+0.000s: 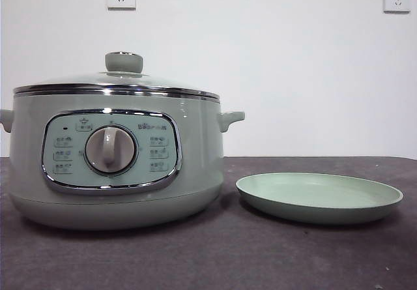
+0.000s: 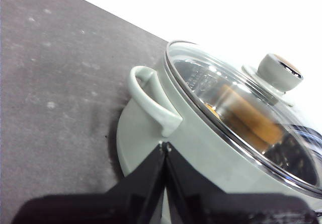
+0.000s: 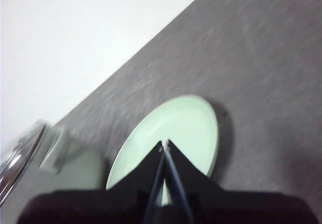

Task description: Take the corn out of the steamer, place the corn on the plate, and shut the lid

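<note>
Status: no step of the task is done yet. The lid (image 1: 117, 81) sits closed on the steamer (image 1: 114, 166), and the plate (image 1: 319, 197) lies bare on the counter (image 1: 215, 257), just beside the steamer on the side away from its control panel's left edge in the front view.

Location of the corn (image 2: 249, 118): inside the steamer, under the glass. It shows only in my left wrist view, as an orange-yellow shape beneath the dome, near the knob (image 2: 279, 72). Its long axis appears to run roughly along the lid's near rim, but reflections blur it, so I treat that as a judgement.

My left gripper (image 2: 164, 146) has its jaws pressed together, holding nothing. It hangs outside the steamer, close by one side handle (image 2: 151, 100), with the lid knob ahead and beyond the rim.

My right gripper (image 3: 164, 144) also has its jaws closed and empty. It hangs over the plate (image 3: 188, 128), with the steamer's other handle off to one side.

Governing relation: the knob lies nearer my left jaws than my right. I judge the left arm better placed to lift the lid, which must come off before either arm reaches the corn.
</note>
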You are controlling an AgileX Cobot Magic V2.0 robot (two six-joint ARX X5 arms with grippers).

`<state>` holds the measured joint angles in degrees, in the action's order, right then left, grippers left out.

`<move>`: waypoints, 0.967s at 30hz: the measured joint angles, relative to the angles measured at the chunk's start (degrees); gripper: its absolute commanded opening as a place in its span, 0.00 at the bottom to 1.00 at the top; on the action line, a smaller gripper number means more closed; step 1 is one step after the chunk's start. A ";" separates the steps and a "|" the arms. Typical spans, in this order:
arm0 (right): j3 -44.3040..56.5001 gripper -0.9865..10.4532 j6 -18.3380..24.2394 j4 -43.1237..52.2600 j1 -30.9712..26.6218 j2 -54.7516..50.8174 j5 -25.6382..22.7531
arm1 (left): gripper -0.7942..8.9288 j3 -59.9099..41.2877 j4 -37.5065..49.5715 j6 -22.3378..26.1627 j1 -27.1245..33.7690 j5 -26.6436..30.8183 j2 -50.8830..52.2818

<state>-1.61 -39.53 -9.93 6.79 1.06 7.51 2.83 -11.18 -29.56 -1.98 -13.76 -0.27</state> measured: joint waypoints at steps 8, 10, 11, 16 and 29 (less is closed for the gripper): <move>-10.67 0.08 4.48 -2.36 0.00 8.48 5.62 | 0.07 8.37 -4.31 1.70 0.00 -6.14 -5.40; -14.58 0.08 7.21 -4.61 0.00 11.98 6.49 | 0.07 11.08 -4.70 3.28 0.00 -8.15 -8.41; -16.66 0.08 8.85 -5.84 0.00 13.88 7.17 | 0.07 12.55 -4.70 4.15 0.00 -9.09 -10.03; -27.17 0.09 17.68 -11.37 0.00 23.28 11.96 | 0.07 21.09 -7.19 9.01 0.00 -13.79 -18.60; -52.28 0.10 36.11 -32.63 0.00 46.18 21.00 | 0.09 43.47 -21.90 21.81 0.00 -19.47 -40.68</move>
<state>-53.89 -3.42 -42.57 6.79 47.24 28.51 46.30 -33.08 -7.75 -1.98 -33.23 -40.95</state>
